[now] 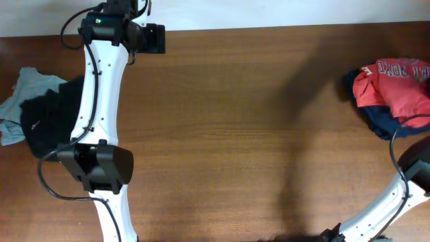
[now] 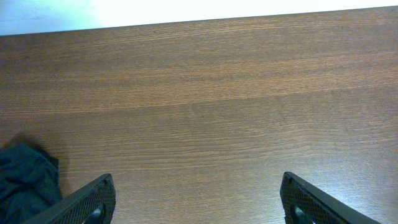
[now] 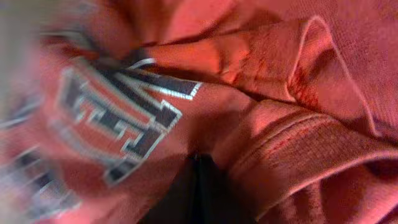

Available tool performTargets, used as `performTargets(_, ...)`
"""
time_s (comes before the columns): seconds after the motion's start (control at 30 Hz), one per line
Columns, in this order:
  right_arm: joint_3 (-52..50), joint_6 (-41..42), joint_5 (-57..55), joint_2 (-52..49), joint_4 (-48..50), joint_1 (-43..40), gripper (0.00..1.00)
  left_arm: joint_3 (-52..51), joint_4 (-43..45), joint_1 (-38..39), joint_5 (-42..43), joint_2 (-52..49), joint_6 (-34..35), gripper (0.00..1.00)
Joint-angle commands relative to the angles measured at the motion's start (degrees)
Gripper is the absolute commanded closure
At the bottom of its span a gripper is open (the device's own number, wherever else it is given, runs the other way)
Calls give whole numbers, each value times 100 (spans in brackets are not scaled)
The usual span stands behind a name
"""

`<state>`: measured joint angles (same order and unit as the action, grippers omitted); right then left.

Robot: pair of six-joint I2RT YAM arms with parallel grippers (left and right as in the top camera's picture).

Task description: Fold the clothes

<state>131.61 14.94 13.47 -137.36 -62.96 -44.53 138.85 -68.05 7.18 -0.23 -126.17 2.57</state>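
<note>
**Desk** (image 1: pixel 235 134): brown wood grain. The broad middle stretch between the two arms is bare wood, from the near side up to the far edge. That edge runs straight under a white strip.

**Right pile**, at the desk's right edge, mid-depth: a red shirt (image 1: pixel 396 84) crumpled on top of a navy garment (image 1: pixel 379 121). The pile reaches the border of the overhead view.

**Left pile**, by the left edge: a black garment (image 1: pixel 47 121) lying over a pale grey-blue garment (image 1: pixel 27 87), partly under the left arm (image 1: pixel 101 101).

**Writing**: block letters on the red shirt, dark-filled with white outlines when seen up close. They are blurred and creased and cannot be read.

**Right hand**: hidden in the overhead view. It is clenched, and its wrist camera is right up against the red shirt's folds. A dark shape sits low in that view. Whether cloth is pinched cannot be told.

**Left hand** (image 2: pixel 198 190): near the far edge, fingers (image 2: pixel 93 202) spread wide, holding nothing, above bare wood. The black garment shows at the lower left corner of its wrist view.
</note>
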Motion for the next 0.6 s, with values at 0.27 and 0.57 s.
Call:
performTargets(0.27, 466, 59, 651, 393, -166, -76, 96, 96, 52, -20, 22, -46, -114, 15)
performTargets(0.57, 2026, 50, 1342, 1322, -1025, 9, 57, 1438, -564, -136, 31, 133, -107, 2)
